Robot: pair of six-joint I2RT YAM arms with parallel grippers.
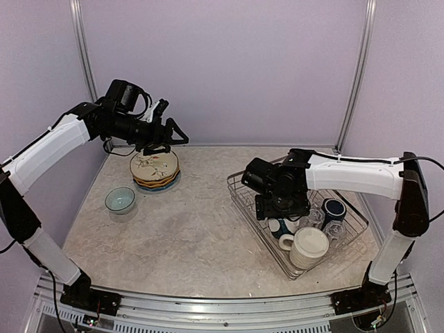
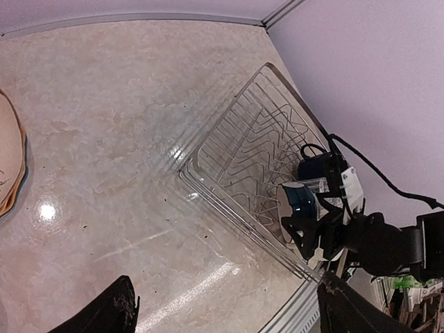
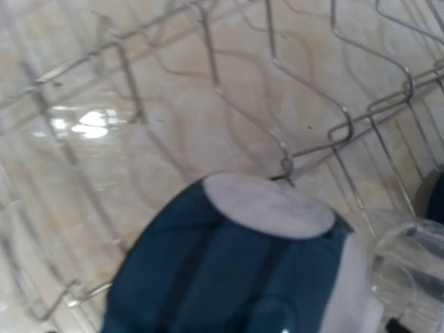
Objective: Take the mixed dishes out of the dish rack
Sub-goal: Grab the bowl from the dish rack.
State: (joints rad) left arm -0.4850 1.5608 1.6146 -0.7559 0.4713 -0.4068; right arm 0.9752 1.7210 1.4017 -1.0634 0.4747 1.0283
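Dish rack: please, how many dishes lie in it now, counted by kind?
In the dish rack:
Mugs: 3 (cream mug, navy mug, blue-and-white mug)
Bowls: 0
Glasses: 2, though clear glass is hard to count
Total: 5

The marbled beige table (image 1: 194,236) carries a plate stack (image 1: 155,168), a pale bowl (image 1: 120,200) and the wire dish rack (image 1: 243,201).

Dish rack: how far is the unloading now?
Done: plate stack and pale bowl sit on the table. In hand: right end effector is over the blue-and-white mug in the dish rack. Remaining: cream mug, navy mug, clear glass.
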